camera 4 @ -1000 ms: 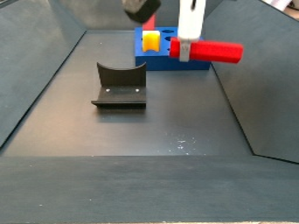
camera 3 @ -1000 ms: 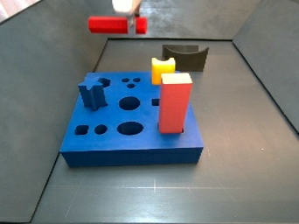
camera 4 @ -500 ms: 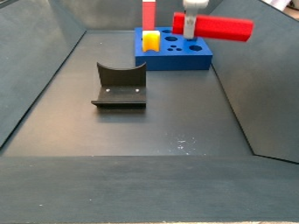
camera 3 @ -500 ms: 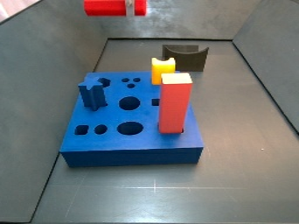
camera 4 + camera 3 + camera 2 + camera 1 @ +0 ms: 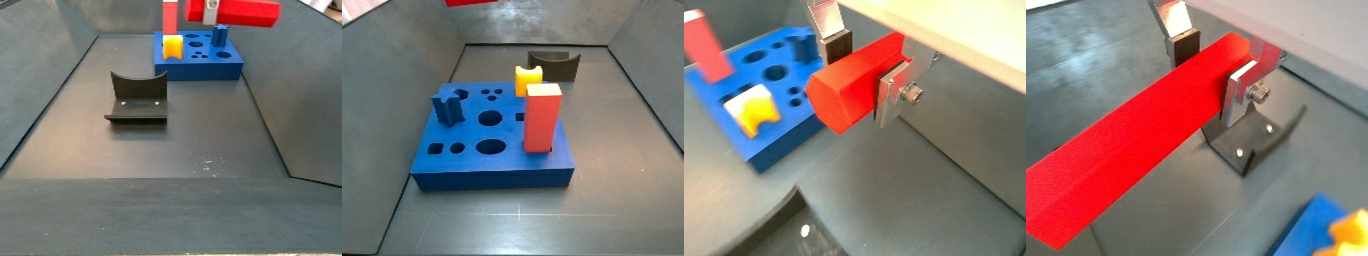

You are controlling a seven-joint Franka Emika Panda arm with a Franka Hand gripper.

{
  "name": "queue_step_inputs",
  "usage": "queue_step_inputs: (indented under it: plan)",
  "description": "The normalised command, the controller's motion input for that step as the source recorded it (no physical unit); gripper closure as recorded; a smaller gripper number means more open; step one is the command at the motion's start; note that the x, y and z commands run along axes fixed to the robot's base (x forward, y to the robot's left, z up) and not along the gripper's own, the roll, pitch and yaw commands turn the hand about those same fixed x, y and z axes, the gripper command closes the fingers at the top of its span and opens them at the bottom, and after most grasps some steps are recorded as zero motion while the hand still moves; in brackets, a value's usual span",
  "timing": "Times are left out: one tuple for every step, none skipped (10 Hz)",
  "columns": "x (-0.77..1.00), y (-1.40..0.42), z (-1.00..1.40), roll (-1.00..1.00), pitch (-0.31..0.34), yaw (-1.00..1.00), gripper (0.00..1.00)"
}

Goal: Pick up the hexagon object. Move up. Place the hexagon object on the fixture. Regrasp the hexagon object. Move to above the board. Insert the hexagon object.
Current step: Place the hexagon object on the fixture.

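Observation:
My gripper (image 5: 1211, 72) is shut on the hexagon object (image 5: 1140, 150), a long red faceted bar held level across the jaws. Its end face shows in a wrist view (image 5: 847, 88), with my gripper (image 5: 862, 72) clamped round it. In a side view the bar (image 5: 241, 12) hangs high above the floor, with the gripper (image 5: 211, 8) at the top edge. In a side view only a strip of the bar (image 5: 473, 2) shows and the gripper is out of frame. The dark fixture (image 5: 136, 97) stands on the floor below (image 5: 1253, 140). The blue board (image 5: 489, 140) lies apart from it.
A thick red block with a cream top (image 5: 543, 118) and a yellow notched piece (image 5: 529, 80) stand in the board. A small blue piece (image 5: 446, 106) stands in it too. Grey walls slope up round the floor.
My gripper has risen with the red bar in it. In one side view the bar has gone up to the frame's top edge and the gripper has left the frame.

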Motion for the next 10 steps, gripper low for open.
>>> queue_step_inputs:
  plan:
    - [1.00,0.05,0.18,-0.03,-0.028,1.00,1.00]
    - [1.00,0.05,0.15,-0.03,-0.021,1.00,1.00]
    - [1.00,0.04,0.13,-0.03,-0.016,1.00,1.00]
    - [1.00,0.04,0.11,-0.04,-0.010,1.00,1.00]
    - [1.00,0.04,0.10,-0.04,-0.006,1.00,1.00]
    - [1.00,0.03,0.08,-0.04,0.000,1.00,1.00]
    - [1.00,0.03,0.07,-0.05,0.005,1.00,1.00]
    - [1.00,0.02,0.05,-0.05,0.012,1.00,1.00]
    - [1.00,0.02,0.05,-0.05,0.017,1.00,1.00]
    - [1.00,0.02,0.03,-0.06,0.023,1.00,1.00]
